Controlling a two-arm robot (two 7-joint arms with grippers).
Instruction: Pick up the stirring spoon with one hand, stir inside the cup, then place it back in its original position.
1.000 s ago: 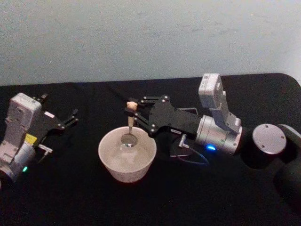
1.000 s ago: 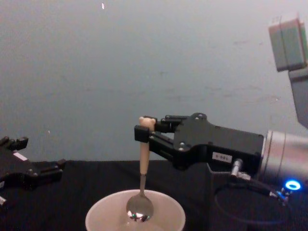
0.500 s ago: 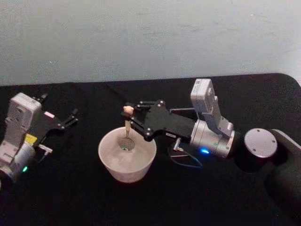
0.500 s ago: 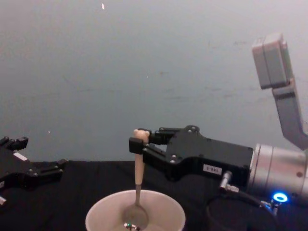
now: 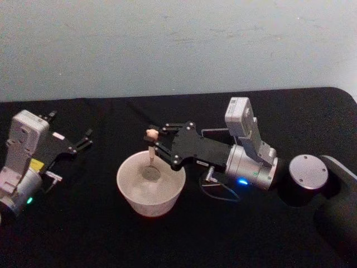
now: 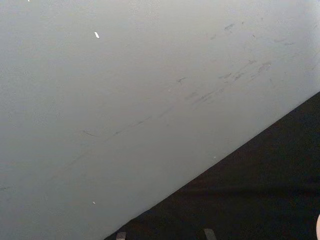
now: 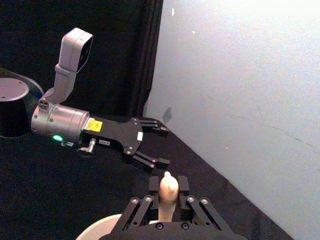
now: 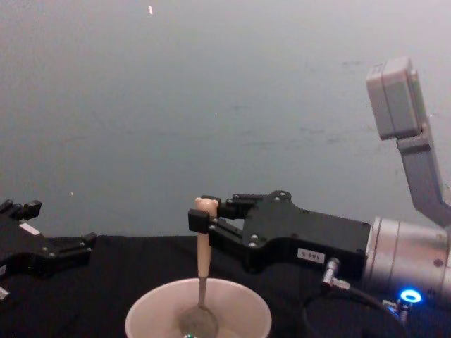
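Spoon point(image 8: 203, 255), clamped by my right end effector point(image 8: 204, 219), dips into the cup point(image 5: 150, 204), whose wall a wide stir could shove over; left end effector point(image 5: 86, 139) idles with fingers apart, left of the cup.

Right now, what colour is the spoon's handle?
Pale beige; the stirring spoon shows best in the chest view.

Nothing readable with certainty. On the side of the right gripper point(image 8: 201, 220), a small white sticker point(image 8: 308, 255) with a few dark digits, too small to make out. On the body of the left gripper point(image 5: 87, 139), a yellow label point(image 5: 36, 164) near the wrist end and a white tag point(image 5: 57, 135) closer to the fingers, both with print too fine to read. In the right wrist view, the same yellow label, also not legible.
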